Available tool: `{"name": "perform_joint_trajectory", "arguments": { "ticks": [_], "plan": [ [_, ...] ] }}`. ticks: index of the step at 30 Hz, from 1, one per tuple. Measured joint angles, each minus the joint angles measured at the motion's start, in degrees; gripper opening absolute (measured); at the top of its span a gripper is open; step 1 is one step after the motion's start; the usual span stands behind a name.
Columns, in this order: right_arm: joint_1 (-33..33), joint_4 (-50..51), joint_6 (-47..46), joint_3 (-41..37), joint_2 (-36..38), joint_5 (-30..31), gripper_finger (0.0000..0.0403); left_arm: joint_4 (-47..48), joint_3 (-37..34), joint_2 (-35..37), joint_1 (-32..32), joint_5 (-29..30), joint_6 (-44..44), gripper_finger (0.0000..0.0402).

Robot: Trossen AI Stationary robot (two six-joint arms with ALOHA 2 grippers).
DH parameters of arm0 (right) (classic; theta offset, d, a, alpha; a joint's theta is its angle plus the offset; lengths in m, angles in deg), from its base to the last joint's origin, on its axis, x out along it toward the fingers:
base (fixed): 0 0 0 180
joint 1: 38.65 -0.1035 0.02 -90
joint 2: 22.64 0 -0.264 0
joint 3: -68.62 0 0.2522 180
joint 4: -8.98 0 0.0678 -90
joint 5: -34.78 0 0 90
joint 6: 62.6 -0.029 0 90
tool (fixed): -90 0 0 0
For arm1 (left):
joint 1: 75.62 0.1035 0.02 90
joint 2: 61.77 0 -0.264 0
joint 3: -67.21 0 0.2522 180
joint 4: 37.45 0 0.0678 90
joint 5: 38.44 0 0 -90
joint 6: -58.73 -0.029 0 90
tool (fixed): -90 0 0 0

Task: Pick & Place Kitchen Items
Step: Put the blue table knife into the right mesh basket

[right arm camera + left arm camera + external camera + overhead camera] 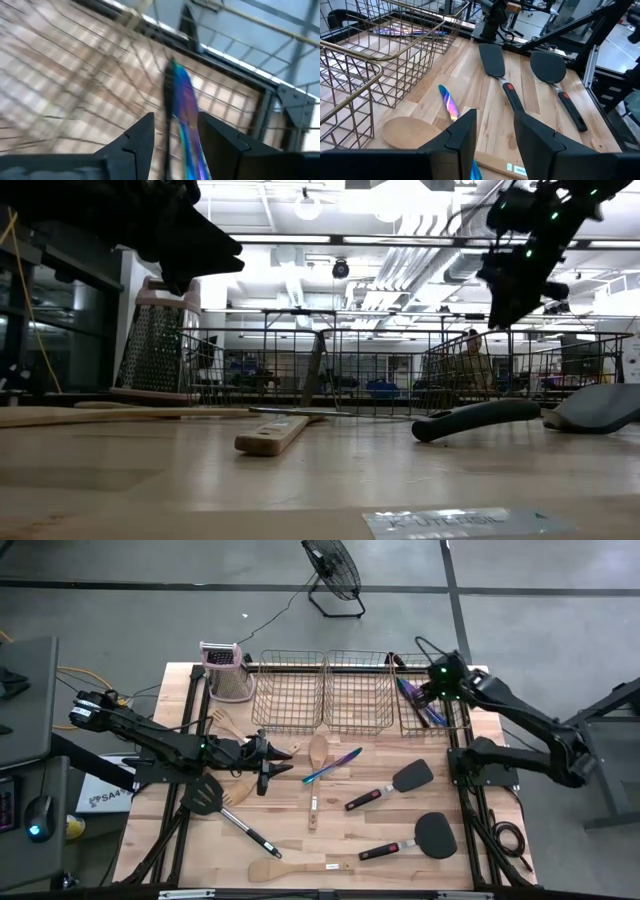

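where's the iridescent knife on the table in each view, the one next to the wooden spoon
High view: iridescent knife lies mid-table, just right of the wooden spoon.
Low view: cannot tell it apart.
Left wrist view: it lies beyond the left claw, beside the spoon bowl.
Right wrist view: not in it; only cutlery in a basket.
Shared landmark: the wooden spoon.

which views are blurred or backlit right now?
Right wrist view: motion-smeared, basket wires streaked, iridescent cutlery soft. Low view: ceiling lights glare, arms and box grater silhouetted, foreground table unfocused. High and left wrist views: evenly lit, sharp.
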State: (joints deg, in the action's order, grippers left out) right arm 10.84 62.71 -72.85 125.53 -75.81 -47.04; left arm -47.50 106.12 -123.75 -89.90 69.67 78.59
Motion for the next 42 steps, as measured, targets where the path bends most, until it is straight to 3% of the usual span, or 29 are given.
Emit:
{"name": "perform_joint_trajectory", "arguments": {
  "ticks": [9,16,28,36,42],
  "plan": [
    [-1.0,-0.3,0.0,0.0,10.2,-13.7,0.014,2.2,0.7,0.0,0.0,0.0,3.0,0.0129],
    [-7.6,-3.4,0.0,0.0,15.7,-22.2,0.0137,3.1,0.7,0.0,0.0,0.0,2.0,0.0129],
    [-29.2,-21.7,0.1,0.0,14.7,-20.2,0.0137,3.2,0.7,0.0,0.0,0.2,1.4,0.0129],
    [-42.1,-33.8,7.5,0.0,4.4,-11.5,0.0137,4.4,0.7,0.0,0.0,-0.4,0.9,0.0129],
    [-47.7,-40.1,14.0,0.0,-6.0,-9.4,0.0137,4.6,0.7,1.8,0.0,2.9,-2.6,0.0129]
  ]
}}
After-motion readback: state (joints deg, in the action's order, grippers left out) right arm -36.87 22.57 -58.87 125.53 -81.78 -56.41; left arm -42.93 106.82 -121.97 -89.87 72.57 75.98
